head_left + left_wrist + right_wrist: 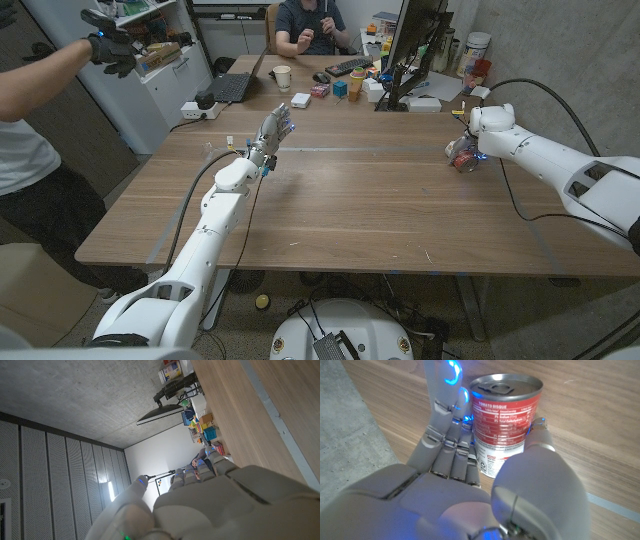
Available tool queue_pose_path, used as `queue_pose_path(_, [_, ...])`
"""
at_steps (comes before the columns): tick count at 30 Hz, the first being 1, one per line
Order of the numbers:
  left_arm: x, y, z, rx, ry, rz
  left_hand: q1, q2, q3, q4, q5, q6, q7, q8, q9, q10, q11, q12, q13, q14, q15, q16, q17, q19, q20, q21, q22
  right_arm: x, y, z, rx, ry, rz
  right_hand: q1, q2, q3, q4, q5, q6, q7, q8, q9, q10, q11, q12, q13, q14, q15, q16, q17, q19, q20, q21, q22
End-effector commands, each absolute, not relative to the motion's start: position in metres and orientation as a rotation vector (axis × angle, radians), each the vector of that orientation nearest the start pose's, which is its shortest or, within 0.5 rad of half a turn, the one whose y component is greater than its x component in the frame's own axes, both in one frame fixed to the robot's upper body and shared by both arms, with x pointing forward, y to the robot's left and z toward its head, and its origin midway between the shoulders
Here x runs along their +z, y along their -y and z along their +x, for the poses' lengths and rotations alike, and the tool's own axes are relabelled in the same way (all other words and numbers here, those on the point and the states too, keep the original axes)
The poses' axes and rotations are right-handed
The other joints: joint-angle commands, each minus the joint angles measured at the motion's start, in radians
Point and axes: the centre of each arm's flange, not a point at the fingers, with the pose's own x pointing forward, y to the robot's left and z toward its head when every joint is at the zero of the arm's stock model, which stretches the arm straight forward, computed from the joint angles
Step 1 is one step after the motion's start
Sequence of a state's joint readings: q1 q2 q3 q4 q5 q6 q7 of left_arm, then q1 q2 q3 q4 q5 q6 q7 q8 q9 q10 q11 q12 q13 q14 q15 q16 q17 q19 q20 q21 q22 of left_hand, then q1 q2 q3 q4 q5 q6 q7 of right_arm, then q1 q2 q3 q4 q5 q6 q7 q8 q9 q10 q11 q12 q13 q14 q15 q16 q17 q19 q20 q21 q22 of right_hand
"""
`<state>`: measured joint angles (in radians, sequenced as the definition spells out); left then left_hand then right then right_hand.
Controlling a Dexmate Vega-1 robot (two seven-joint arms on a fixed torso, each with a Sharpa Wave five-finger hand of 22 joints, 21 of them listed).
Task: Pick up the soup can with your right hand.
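The soup can (506, 420), a red-and-white tin labelled tomato bisque, stands upright on the wooden bench (350, 200) toward its far right side, and the right hand (485, 475) is wrapped around it. In the right wrist view the fingers (442, 415) lie along one side of the can and the thumb (542, 442) comes in against the opposite side, so the can sits between them with the palm close behind; the thumb tip looks to be touching the label, while contact on the finger side is hard to confirm. In the head view the can (464, 158) shows only as a small red patch below the right hand (468, 148), and whether its base has left the bench cannot be told, though the wrist picture suggests it stands on the wood. My reading is that the reach is done and the grasp is formed or nearly so; what remains is firming the squeeze and lifting the can clear. The left hand (272, 132) is held up over the bench at far left of centre, fingers extended and loosely apart, holding nothing. At the far end a person (310, 25) sits behind a laptop (232, 88), a keyboard (348, 66) and a monitor (415, 40), and another person's gloved hand (112, 45) reaches in at the far left.
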<state>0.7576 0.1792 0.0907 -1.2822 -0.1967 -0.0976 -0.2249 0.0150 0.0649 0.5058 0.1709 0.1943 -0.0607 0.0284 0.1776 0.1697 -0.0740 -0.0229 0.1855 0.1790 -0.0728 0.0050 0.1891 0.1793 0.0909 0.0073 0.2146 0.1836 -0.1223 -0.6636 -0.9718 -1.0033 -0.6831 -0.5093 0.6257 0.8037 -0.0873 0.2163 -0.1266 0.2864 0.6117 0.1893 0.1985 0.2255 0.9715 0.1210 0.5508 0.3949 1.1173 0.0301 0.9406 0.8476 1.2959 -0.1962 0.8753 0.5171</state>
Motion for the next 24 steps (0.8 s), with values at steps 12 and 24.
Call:
queue_pose_path(12, [0.030, -0.235, 0.672, -0.260, 0.609, 0.079, -0.003, 0.077, -0.005, 0.002, 0.007, 0.000, 0.002, 0.003, 0.003, -0.001, 0.006, 0.006, 0.003, -0.001, 0.005, 0.001, 0.001, 0.006, 0.001, -0.003, 0.004, 0.134, 0.380, 0.675, -0.262, -0.249, -1.599, 0.307, 0.272, 0.148, 0.106, -0.021, 0.331, -0.033, -0.004, 0.007, 0.281, -0.044, 0.308, 0.121, 0.308, -0.240, 0.151, 0.008, -0.035, -0.016, 0.041, -0.019])
queue_pose_path(24, [0.031, -0.233, 0.671, -0.263, 0.613, 0.079, -0.003, 0.077, -0.006, 0.002, 0.007, 0.000, 0.002, 0.003, 0.003, -0.001, 0.005, 0.006, 0.003, -0.001, 0.006, 0.001, 0.001, 0.006, 0.002, -0.003, 0.004, 0.149, 0.376, 0.649, -0.315, -0.152, -1.580, 0.323, 0.271, 0.162, 0.114, -0.037, 0.336, -0.024, -0.008, 0.006, 0.282, -0.042, 0.326, 0.112, 0.309, -0.240, 0.173, 0.019, -0.044, -0.016, 0.078, -0.032])
